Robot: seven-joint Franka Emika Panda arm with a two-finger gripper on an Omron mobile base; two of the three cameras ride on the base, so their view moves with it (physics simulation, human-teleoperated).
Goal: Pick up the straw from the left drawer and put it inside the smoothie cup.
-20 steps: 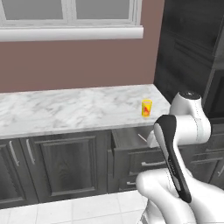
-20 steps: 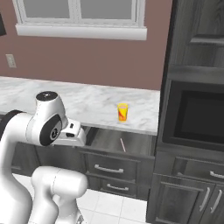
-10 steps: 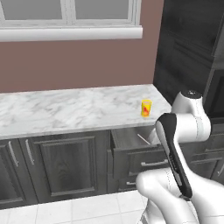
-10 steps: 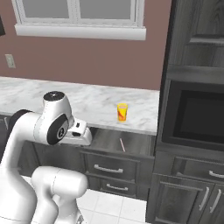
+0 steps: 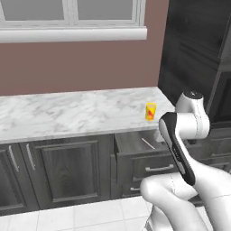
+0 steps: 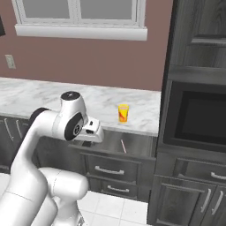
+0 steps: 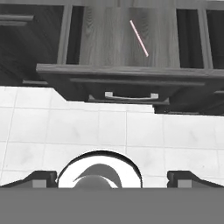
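The left drawer stands pulled out under the marble counter, its silver bar handle facing me in the hand view. The thin pale pink straw lies slanted on the drawer's wood floor; the base views also catch the straw. The small yellow smoothie cup stands upright on the counter just behind the drawer. My gripper is open and empty, its fingertips wide apart. It hangs in front of the drawer's left part, and the hand looks down at it.
A tall dark cabinet with a built-in oven rises right of the drawer. More drawers sit below the open one, and cabinet doors stand to the left. The marble counter runs left under a window. White tiles cover the floor.
The hand has swung right, toward the open drawer, and the upper arm has risen a little. The gripper stays open. Straw, cup and drawer have not moved.
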